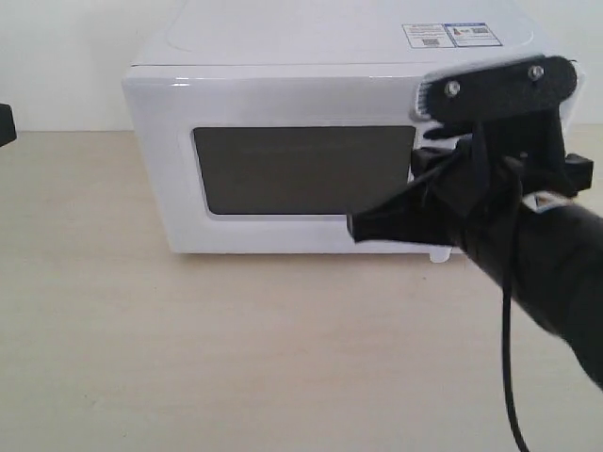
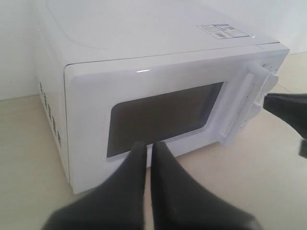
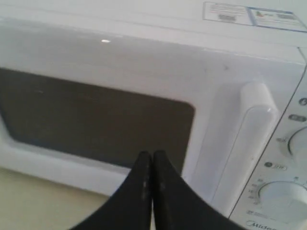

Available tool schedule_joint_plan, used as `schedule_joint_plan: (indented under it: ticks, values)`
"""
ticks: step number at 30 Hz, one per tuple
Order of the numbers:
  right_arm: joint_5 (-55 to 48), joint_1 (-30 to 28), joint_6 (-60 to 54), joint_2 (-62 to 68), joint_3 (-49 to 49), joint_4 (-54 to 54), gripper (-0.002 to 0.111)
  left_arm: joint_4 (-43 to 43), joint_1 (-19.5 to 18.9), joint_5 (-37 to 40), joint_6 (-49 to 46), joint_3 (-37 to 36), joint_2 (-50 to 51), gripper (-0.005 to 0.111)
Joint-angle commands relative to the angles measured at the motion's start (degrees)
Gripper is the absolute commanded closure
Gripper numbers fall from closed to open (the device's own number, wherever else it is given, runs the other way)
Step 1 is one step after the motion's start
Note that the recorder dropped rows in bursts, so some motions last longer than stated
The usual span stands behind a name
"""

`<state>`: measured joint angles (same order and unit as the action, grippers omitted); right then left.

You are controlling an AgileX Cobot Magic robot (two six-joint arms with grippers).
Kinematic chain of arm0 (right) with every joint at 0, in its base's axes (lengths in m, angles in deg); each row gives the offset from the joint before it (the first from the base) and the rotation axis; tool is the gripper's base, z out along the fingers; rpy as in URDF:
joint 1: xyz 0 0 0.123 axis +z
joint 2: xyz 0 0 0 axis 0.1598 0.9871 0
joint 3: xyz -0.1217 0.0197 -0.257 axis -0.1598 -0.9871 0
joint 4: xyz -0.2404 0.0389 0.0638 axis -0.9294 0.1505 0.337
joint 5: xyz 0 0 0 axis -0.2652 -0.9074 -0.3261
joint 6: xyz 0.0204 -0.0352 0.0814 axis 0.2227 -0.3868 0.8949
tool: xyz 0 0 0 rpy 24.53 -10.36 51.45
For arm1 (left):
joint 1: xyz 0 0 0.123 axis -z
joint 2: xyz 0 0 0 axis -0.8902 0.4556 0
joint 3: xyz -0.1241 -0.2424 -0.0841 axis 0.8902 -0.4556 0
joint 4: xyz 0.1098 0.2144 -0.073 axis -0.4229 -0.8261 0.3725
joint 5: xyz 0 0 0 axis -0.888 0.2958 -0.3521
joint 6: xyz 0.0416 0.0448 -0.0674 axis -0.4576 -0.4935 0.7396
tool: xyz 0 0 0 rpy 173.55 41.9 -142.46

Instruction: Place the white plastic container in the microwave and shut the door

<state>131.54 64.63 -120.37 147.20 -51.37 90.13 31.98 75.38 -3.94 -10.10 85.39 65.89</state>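
The microwave [image 1: 283, 85] stands on the pale table [image 1: 188, 358] with its door [image 1: 179, 141] shut flush against the body. The dark window [image 1: 301, 169] gives no view of what lies behind it. The right gripper [image 1: 356, 227] is in front of the door, its two black fingers [image 3: 144, 172] pressed together with no gap and holding nothing. Their tips point at the lower right part of the window, just beside the tall white handle [image 3: 244, 143] (whether they touch the door cannot be told). To the far side of the handle are the two round dials [image 3: 288, 196], and stickers [image 1: 450, 35] lie on the top panel. The left gripper [image 2: 146, 143] likewise has its fingers [image 2: 129, 182] closed tight and empty, aimed at the window's lower edge from farther back, off the hinge-side corner of the microwave
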Motion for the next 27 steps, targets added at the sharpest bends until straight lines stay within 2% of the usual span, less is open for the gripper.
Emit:
schedule_joint_plan:
  ticks: [1, 6, 27]
  values:
    - [7.31, 10.99, -0.93, -5.41, -6.62, 1.17, 0.109, -1.02, 0.15, -1.13, 0.56, -0.24, -0.28, 0.102]
    - [17.93, 17.13, -0.93, -8.28, -11.18, 1.9, 0.109, -1.43, 0.15, -2.86, 0.66, -0.24, -0.28, 0.102]
    - [20.4, 17.14, -0.57, -8.62, -11.76, 4.57, 0.109, -1.33, 0.15, -3.84, 0.56, -0.24, -0.51, 0.102]
